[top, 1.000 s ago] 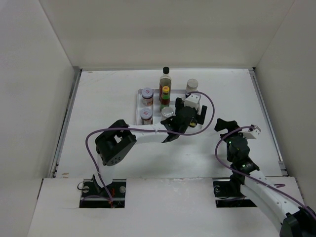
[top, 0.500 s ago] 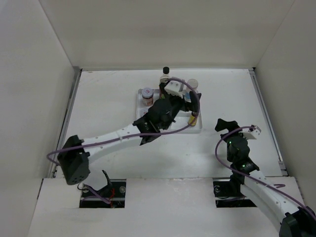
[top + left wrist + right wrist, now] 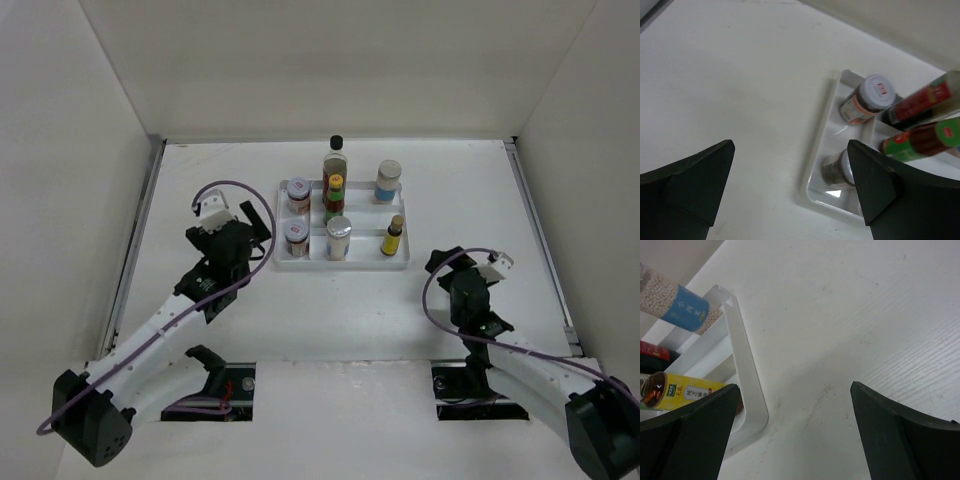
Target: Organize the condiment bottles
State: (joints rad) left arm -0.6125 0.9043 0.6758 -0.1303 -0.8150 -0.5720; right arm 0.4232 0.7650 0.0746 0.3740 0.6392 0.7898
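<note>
I see all seven condiment bottles (image 3: 339,237) upright in the white divided tray (image 3: 366,264), sorted I reckon, so my left claw (image 3: 791,145) left of the tray and right claw (image 3: 795,386) off its near-right corner both hang spread wide, empty, clear of knocking anything.

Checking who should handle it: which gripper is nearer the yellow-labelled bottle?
Right. The right gripper sits off the tray's near right corner, close to the yellow-labelled bottle; the left gripper is off the tray's left end.
</note>
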